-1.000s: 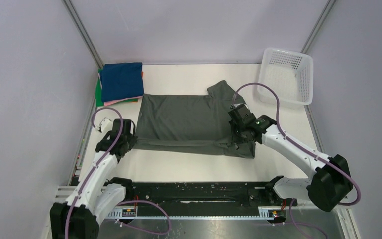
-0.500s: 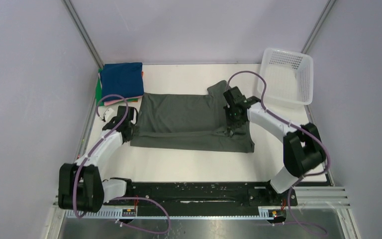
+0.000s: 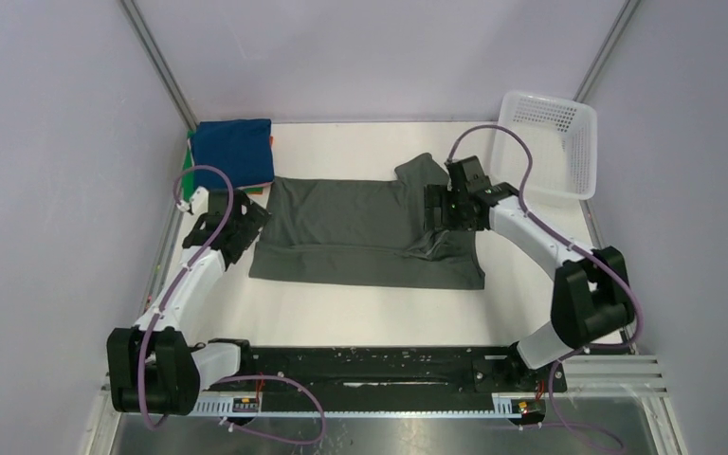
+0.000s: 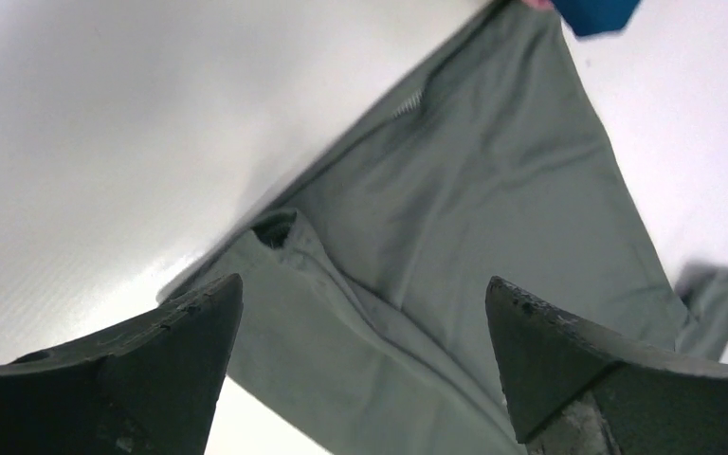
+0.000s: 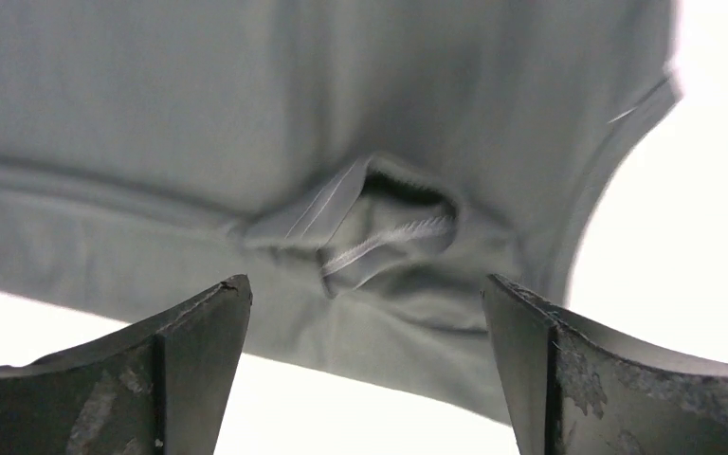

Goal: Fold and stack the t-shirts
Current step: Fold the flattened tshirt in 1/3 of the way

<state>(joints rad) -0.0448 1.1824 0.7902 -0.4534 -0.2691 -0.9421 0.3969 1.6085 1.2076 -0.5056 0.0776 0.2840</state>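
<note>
A dark grey-green t-shirt (image 3: 360,227) lies flat in the middle of the table, with its near part folded back over itself and one sleeve (image 3: 419,169) sticking out at the back. My left gripper (image 3: 250,218) hovers open at the shirt's left edge, holding nothing; in the left wrist view the gripper (image 4: 365,284) is above the folded cloth (image 4: 493,190). My right gripper (image 3: 434,212) is open over the shirt's right side; in the right wrist view the gripper (image 5: 365,284) is above a rumpled hem (image 5: 379,237). A folded stack with a navy blue t-shirt (image 3: 233,152) on top sits at the back left.
A white mesh basket (image 3: 545,142) stands at the back right corner. Pink, orange and green edges (image 3: 237,192) show under the navy shirt. Bare white table (image 3: 360,318) lies between the shirt and the arm bases.
Both grippers carried the shirt's near edge toward the back, then opened and let it go. The fold now lies on the shirt, and both grippers are clear of it.
</note>
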